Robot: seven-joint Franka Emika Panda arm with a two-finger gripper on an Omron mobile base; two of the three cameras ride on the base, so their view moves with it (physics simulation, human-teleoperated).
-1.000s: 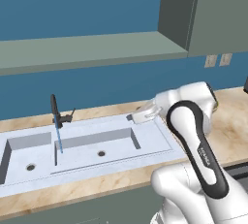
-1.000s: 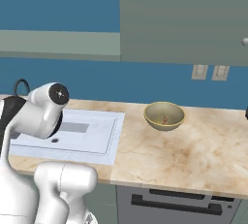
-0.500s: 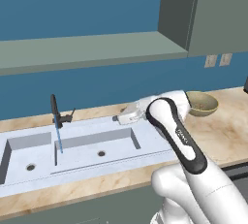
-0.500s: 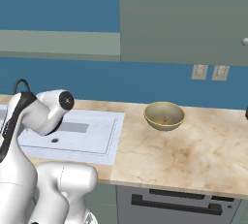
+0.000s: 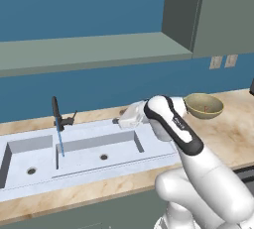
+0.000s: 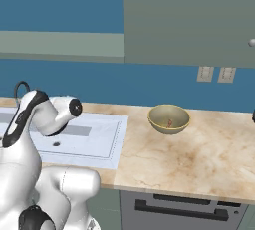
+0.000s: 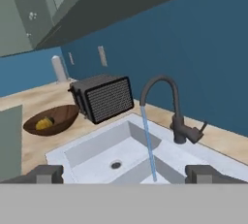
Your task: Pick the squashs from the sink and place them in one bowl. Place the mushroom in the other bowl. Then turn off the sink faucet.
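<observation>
Swinging left over the last second, my arm has carried the tool (image 7: pixel 124 173) from above the sink's right end toward the middle, and it now looks at the sink faucet (image 7: pixel 170 109). Its fingers stand spread wide with nothing between them.

Water (image 7: pixel 149 145) is running in a thin blue stream from the arched spout into the sink (image 5: pixel 94 146). The small side lever (image 7: pixel 197 131) sticks out from the faucet's base toward the right of the hand view. On the table beyond the toaster (image 7: pixel 104 98), the wide wooden bowl (image 7: pixel 51 119) holds the yellow squash (image 7: pixel 44 122); I cannot make out the green one. The olive-tan bowl (image 6: pixel 169 118) sits well to the right on the table with a tiny reddish speck inside, which I take for the mushroom (image 6: pixel 170 122). Both basins look bare, so I judge only the faucet is left.

The risk from here: the lever is small and close against the faucet body, so a sloppy approach could strike the spout or slide past the lever without pushing it. Coming in too low could also knock the sink's back rim.
</observation>
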